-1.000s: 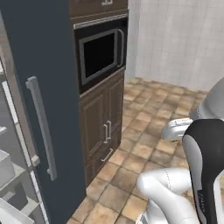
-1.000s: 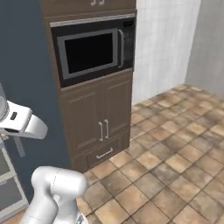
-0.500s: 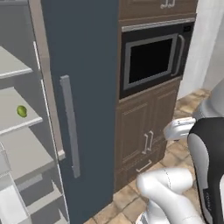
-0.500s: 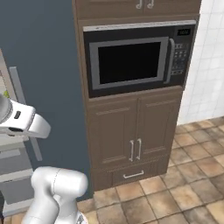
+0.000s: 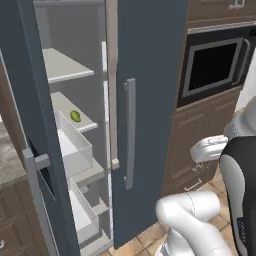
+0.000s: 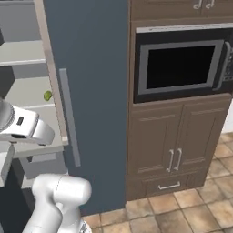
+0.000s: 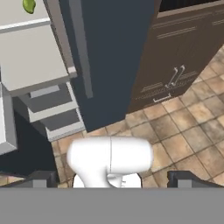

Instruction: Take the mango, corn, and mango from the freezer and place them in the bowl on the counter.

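Arm: my white arm is folded low before the tall dark blue-grey freezer (image 5: 150, 75), wrist aimed down at the brown tiled floor (image 7: 183, 131).
End effector: end effector (image 7: 111, 177), tips spread wide, holding nothing.
Fruit: small green oval mango (image 5: 75, 116) lies on a pale grey shelf (image 5: 65, 107), long axis along the shelf.
Left base view: open freezer door (image 5: 35, 130), clear drawers (image 5: 75, 145).
Right base view: black built-in microwave (image 6: 182, 68).

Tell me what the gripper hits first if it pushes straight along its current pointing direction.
Probably the tiled floor at the foot of the freezer. The open gripper points downward toward it, though the robot's own white link sits in the way and depth is unclear.
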